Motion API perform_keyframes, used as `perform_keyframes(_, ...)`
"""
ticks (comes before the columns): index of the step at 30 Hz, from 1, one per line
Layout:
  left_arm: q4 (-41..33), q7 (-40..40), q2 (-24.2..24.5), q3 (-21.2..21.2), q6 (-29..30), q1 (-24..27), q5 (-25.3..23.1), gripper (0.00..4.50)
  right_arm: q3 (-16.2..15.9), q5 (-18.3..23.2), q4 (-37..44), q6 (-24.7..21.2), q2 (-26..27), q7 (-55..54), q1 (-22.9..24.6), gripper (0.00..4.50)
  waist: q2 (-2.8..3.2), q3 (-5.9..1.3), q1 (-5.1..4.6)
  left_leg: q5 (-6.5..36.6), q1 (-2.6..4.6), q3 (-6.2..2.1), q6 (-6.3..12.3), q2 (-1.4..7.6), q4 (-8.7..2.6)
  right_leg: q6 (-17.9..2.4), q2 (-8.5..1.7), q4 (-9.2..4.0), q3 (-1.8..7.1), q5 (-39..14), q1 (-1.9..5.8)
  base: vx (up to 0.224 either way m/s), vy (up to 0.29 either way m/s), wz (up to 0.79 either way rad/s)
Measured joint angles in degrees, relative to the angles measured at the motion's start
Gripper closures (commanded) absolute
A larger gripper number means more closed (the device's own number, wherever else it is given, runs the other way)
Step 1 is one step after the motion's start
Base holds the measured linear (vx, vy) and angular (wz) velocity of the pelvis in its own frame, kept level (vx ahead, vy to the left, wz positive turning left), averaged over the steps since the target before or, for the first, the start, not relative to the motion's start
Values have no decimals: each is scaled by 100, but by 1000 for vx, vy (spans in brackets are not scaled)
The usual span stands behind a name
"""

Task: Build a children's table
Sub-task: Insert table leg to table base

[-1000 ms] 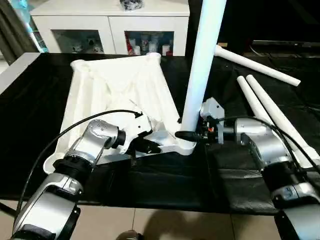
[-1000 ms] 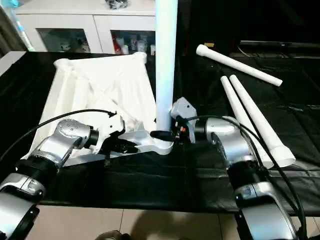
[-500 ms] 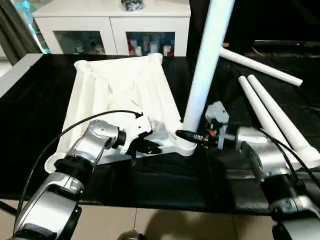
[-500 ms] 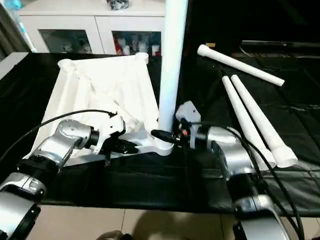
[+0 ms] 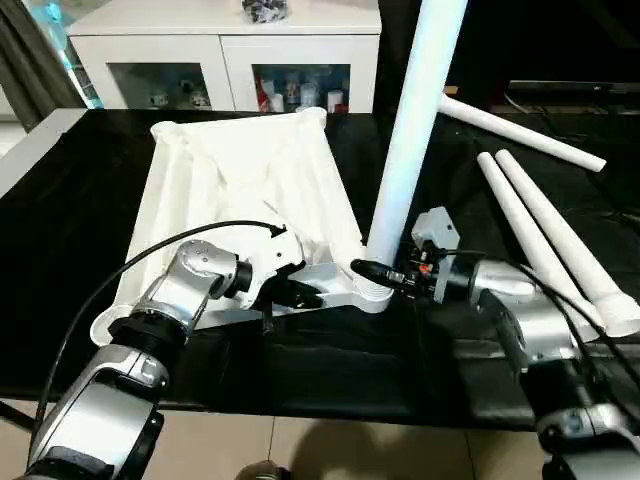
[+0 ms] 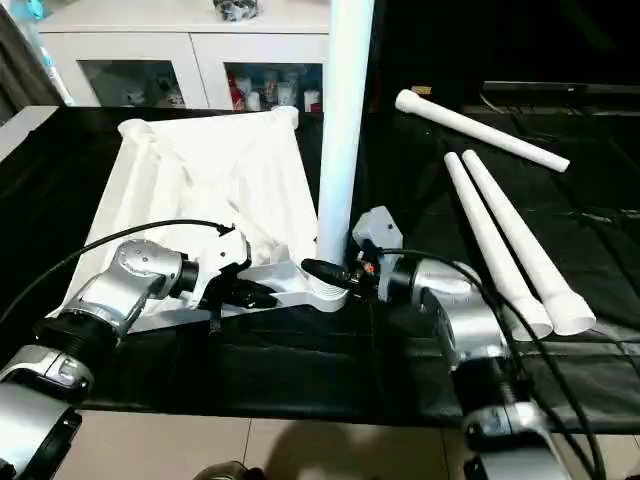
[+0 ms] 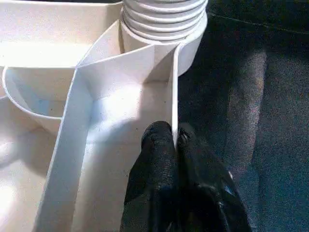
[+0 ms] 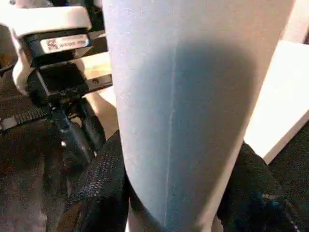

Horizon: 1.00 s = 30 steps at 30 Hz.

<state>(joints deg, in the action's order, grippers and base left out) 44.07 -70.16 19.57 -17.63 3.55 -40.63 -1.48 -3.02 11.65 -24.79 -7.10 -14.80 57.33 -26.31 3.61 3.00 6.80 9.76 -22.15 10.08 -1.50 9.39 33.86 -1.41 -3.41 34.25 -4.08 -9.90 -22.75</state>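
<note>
The white table top (image 5: 240, 180) lies underside up on the black cloth. A white leg (image 5: 410, 130) stands upright in its near right corner socket (image 5: 372, 295), threaded end (image 7: 164, 14) showing at the socket. My right gripper (image 5: 373, 271) is shut on the leg (image 8: 188, 96) just above the socket, a black finger (image 8: 101, 183) on each side. My left gripper (image 5: 300, 293) is shut on a thin rib (image 7: 173, 87) of the table top's near edge, next to that socket.
Two loose white legs (image 5: 545, 235) lie side by side on the cloth to the right, a third (image 5: 520, 130) farther back. A white cabinet (image 5: 220, 50) with glass doors stands behind the table. The cloth's near edge runs beneath my forearms.
My right forearm has turned a little, its gripper still on the leg's base. The leg leans slightly more to the right. The left gripper has kept its hold.
</note>
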Motion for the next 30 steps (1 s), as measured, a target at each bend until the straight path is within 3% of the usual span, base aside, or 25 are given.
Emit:
perform_keyframes(4,1,0,-5,31,1,-1,-3,450,261,220,150,-241,252,-297,167,257,8,4,-2,0,0,0,0,0,0,0,0,1,0,0,-1,0,0,0)
perform_keyframes(6,15,6,-14,32,1,-1,-1,450,453,579,170,-536,365,-365,245,257,12,7,-2,-1,-1,0,0,0,0,0,0,0,0,0,-1,0,0,0)
perform_keyframes(9,15,22,-59,32,1,-3,-1,450,431,739,389,-605,464,-364,401,257,28,7,1,0,-4,0,0,0,-4,2,0,-3,0,-1,-4,0,0,0)
perform_keyframes(19,54,74,-96,32,0,-17,-3,450,138,554,854,-451,303,-407,657,257,35,5,3,-1,-2,0,0,-3,-4,5,-2,-8,2,-2,-1,0,0,0)
perform_keyframes(24,54,103,-100,32,-30,-17,-11,450,236,397,721,-372,289,-879,496,257,40,7,-15,-1,-4,0,-1,-4,-3,5,-2,-9,4,-1,-3,0,0,0)
perform_keyframes(30,54,156,-124,32,-75,-30,-45,450,21,94,665,-379,-114,-820,296,257,43,8,-27,-1,-8,0,0,-3,-7,4,-1,-8,1,-1,-8,0,0,0)
